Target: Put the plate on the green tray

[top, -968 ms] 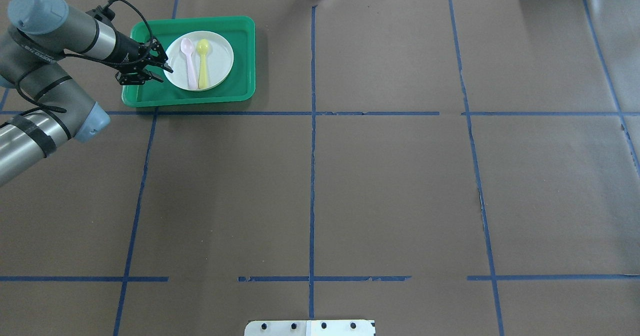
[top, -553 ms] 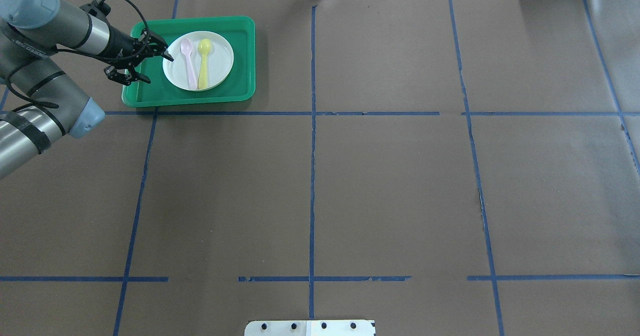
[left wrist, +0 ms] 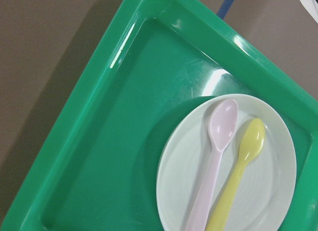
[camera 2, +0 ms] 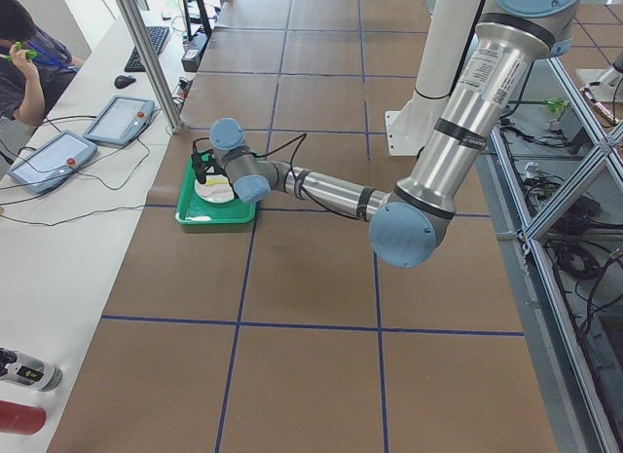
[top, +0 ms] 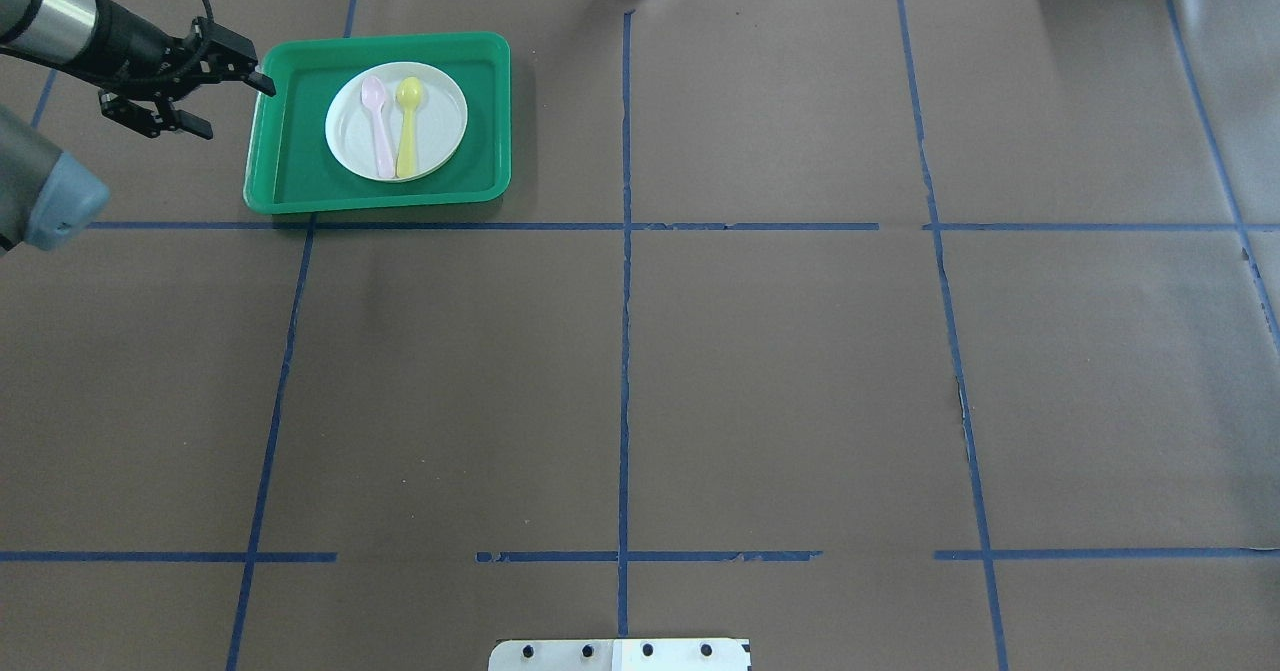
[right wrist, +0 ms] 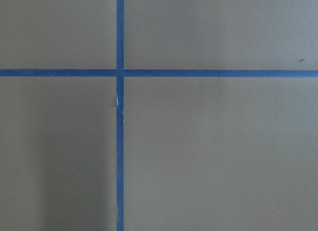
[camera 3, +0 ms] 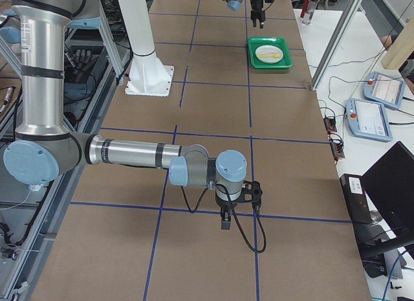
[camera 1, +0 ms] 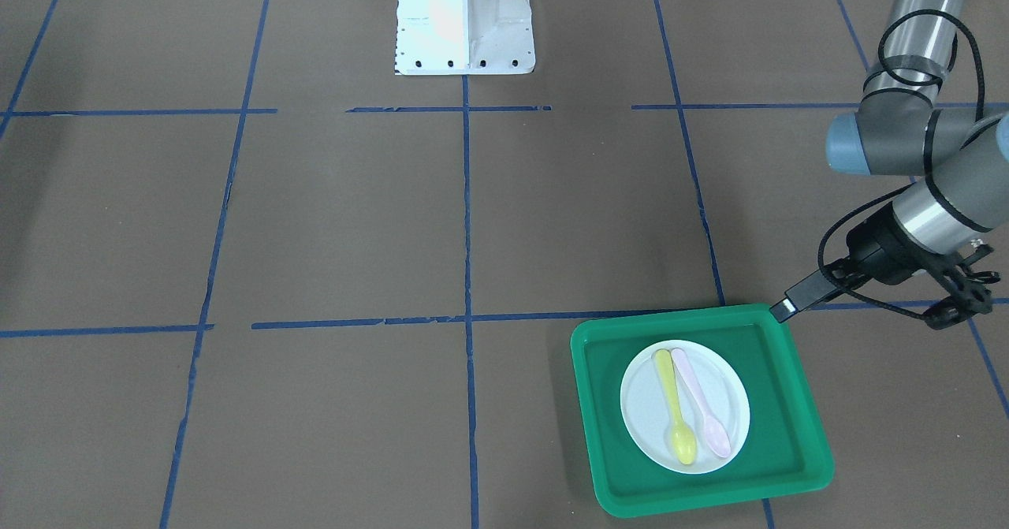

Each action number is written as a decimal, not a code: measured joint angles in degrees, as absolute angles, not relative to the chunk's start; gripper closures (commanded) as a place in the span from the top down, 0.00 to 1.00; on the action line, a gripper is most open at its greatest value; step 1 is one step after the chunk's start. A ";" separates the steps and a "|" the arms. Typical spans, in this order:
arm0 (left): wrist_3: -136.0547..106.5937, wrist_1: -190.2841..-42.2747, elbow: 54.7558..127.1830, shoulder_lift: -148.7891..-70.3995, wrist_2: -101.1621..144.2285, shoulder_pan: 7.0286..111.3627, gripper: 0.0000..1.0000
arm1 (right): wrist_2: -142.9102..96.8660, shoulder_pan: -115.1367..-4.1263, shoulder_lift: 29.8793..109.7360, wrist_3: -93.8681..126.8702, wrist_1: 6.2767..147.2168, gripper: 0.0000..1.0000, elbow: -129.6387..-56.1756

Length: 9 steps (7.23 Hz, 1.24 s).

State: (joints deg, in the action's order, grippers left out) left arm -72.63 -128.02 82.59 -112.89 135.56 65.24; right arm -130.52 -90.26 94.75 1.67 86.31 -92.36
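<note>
Left gripper (top: pixel 241 109) hung just off the left edge of the green tray (top: pixel 290 166), above the table (top: pixel 760 371); fingers spread apart, nothing between them. Plate (top: pixel 440 111) sat flat inside the tray, about its middle, green floor showing all round it. Pink spoon (top: pixel 378 131) and yellow spoon (top: pixel 406 131) lay side by side on the plate, pink to the left, bowls toward the tray's far edge. Right gripper (camera 3: pixel 225 217) pointed down at bare table, well apart from the tray, toward the table's other end. It was seen only from the right side view; fingers spread apart.
</note>
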 measured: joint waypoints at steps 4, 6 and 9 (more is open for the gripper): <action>-36.22 -108.58 98.98 -104.10 129.14 70.65 1.00 | -130.52 -90.26 94.75 1.67 86.30 1.00 -92.35; -16.33 -103.47 99.87 -101.65 127.72 75.57 1.00 | -130.52 -90.26 94.75 1.67 86.31 1.00 -92.31; 2.32 -100.43 97.91 -95.33 127.73 82.90 1.00 | -130.52 -90.26 94.75 1.67 86.31 1.00 -92.32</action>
